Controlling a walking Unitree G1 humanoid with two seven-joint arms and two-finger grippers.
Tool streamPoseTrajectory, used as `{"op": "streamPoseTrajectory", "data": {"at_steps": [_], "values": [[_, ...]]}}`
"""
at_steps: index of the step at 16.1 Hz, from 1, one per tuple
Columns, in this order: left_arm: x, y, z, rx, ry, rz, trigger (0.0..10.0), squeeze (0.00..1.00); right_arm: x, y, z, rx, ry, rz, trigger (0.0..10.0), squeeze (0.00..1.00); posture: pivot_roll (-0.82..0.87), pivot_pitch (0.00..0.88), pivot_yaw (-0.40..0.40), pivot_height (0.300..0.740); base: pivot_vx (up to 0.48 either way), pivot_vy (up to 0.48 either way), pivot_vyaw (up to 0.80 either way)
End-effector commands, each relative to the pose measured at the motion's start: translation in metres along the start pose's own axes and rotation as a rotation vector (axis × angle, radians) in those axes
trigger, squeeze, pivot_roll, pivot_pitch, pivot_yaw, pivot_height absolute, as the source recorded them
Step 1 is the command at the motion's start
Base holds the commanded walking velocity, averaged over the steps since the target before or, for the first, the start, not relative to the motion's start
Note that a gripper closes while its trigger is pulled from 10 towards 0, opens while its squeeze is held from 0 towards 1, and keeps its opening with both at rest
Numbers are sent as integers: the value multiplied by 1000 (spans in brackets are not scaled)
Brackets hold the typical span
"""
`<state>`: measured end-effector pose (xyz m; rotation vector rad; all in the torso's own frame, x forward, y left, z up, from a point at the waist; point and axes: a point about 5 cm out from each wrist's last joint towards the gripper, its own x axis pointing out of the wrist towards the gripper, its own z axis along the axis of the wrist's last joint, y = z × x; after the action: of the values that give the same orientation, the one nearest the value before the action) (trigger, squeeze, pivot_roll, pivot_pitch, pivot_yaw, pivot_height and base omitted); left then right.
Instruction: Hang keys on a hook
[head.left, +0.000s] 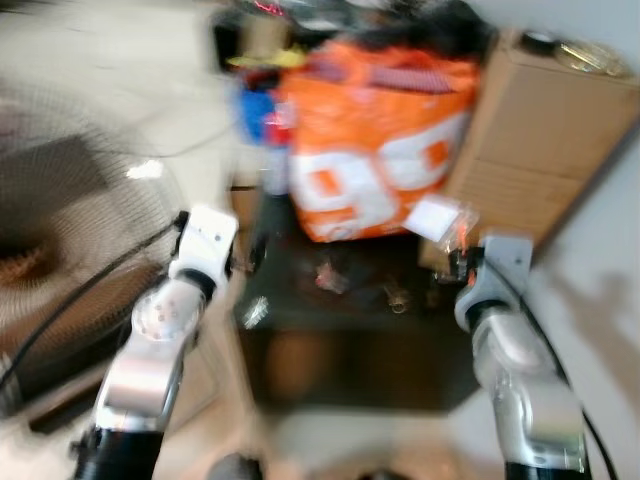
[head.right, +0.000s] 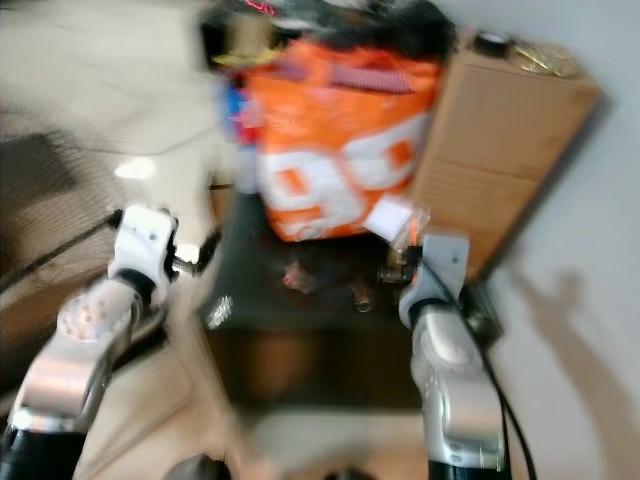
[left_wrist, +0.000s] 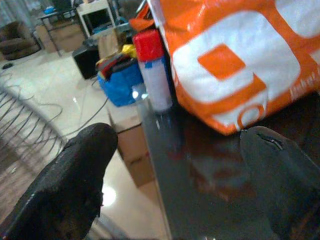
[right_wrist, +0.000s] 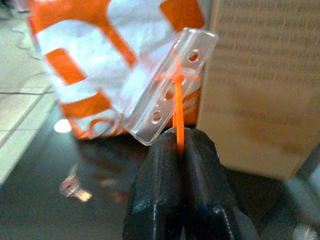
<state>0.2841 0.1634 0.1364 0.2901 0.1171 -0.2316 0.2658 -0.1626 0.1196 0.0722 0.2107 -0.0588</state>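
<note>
The right end effector (right_wrist: 181, 150) is clenching a thin orange cord with a clear plastic perforated key tag (right_wrist: 169, 85) standing just above its fingertips, while the left end effector (left_wrist: 175, 170) is hanging released over the dark glossy desk (left_wrist: 210, 170). I'd say it should be keeping that pinch firm and steadying up, since no hook is appearing yet. Ahead, the big orange-and-white plastic bag (head.left: 375, 140) is showing what look like large white numerals, and the print on the brown cardboard box (right_wrist: 265, 85) is too blurred to read.

Blurred: two silver arms reach toward a dark desk (head.left: 300, 310). An orange and white bag (head.left: 375, 145) stands on it, a cardboard box (head.left: 545, 150) just beside, right.
</note>
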Motion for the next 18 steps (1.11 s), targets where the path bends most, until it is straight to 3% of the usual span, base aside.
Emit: {"op": "streamPoseTrajectory", "data": {"at_steps": [1, 7, 13, 18], "values": [[3, 0, 6, 17, -17, -2, 10000, 4, -1, -3, 2, 3, -4, -18, 10000, 0, -40, 0, -32, 740, -281, 0, 0], [4, -3, 6, 24, -21, -17, 10000, 0, -7, -2, 3, -20, -12, -14, 10000, 0, -65, 0, -19, 740, -184, 0, -91], [5, -8, 7, 51, -39, -75, 10000, 0, -18, -1, 13, -21, -57, -27, 10000, 0, -90, 0, 4, 740, 0, 0, -800], [2, 4, 12, 91, -68, -34, 10000, 0, -8, 12, 19, -17, -78, 37, 10000, 0, -29, 0, -30, 740, 0, 0, -800]]}}
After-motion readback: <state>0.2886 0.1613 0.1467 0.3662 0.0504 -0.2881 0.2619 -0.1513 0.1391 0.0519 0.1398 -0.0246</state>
